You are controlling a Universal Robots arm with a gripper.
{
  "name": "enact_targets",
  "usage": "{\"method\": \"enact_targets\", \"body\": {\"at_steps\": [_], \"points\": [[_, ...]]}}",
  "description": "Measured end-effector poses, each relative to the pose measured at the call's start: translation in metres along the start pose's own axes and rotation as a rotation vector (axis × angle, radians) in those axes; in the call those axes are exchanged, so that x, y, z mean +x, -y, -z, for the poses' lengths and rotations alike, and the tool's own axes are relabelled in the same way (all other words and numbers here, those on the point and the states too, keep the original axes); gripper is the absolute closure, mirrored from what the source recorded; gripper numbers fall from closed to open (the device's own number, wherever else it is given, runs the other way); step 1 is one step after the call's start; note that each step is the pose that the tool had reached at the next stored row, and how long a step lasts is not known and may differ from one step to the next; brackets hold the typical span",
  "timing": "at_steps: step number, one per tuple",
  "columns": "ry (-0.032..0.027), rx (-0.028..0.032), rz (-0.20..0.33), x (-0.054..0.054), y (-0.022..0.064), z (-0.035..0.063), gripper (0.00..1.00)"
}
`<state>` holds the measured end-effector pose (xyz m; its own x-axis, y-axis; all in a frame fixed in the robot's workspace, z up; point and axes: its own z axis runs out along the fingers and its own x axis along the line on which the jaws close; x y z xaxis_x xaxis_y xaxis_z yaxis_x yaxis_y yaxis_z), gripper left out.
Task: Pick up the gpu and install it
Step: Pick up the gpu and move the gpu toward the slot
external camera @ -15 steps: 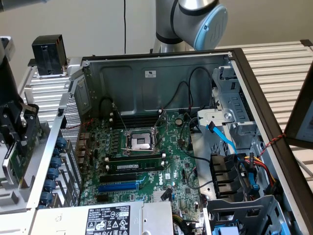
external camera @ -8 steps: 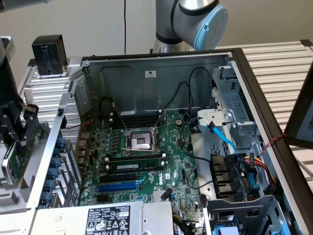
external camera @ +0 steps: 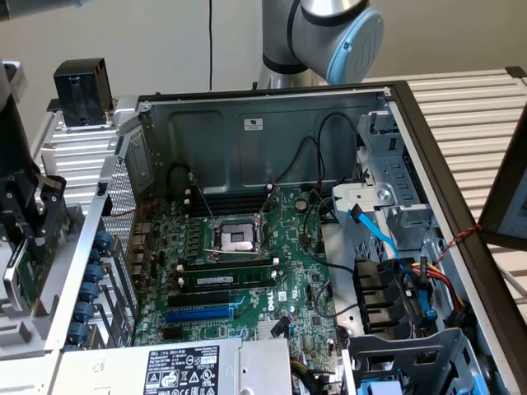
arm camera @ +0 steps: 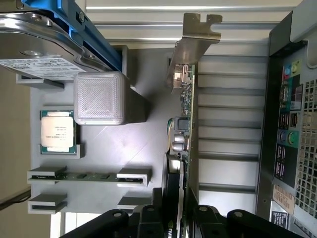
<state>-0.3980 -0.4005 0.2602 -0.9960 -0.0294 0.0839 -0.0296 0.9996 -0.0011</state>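
Gpu [arm camera: 185,124] sits edge-on between the jaws of gripper [arm camera: 181,215], bracket [arm camera: 190,44] at the end far from them. One side of jaws: tray [arm camera: 114,144] w/ cpu [arm camera: 57,130], ram stick [arm camera: 89,176], block [arm camera: 99,98]; drive [arm camera: 39,44] prob. on its far edge. Opposite side: case [arm camera: 292,124].

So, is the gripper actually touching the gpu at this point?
Touching. The wrist view shows the gpu edge-on, its fan end pinched in the gripper with no gap on either side.
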Motion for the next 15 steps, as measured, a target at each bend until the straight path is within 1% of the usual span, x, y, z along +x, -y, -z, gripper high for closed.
{"method": "enact_targets", "body": {"at_steps": [9, 11, 15], "points": [[-0.0001, 0.0162, 0.046, -0.0019, 0.0000, -0.0001, 0.72], [0.0016, 0.0212, 0.047, -0.0019, 0.0001, -0.0005, 0.72], [0.0054, 0.0239, 0.047, -0.0020, 0.0001, -0.0010, 0.72]]}}
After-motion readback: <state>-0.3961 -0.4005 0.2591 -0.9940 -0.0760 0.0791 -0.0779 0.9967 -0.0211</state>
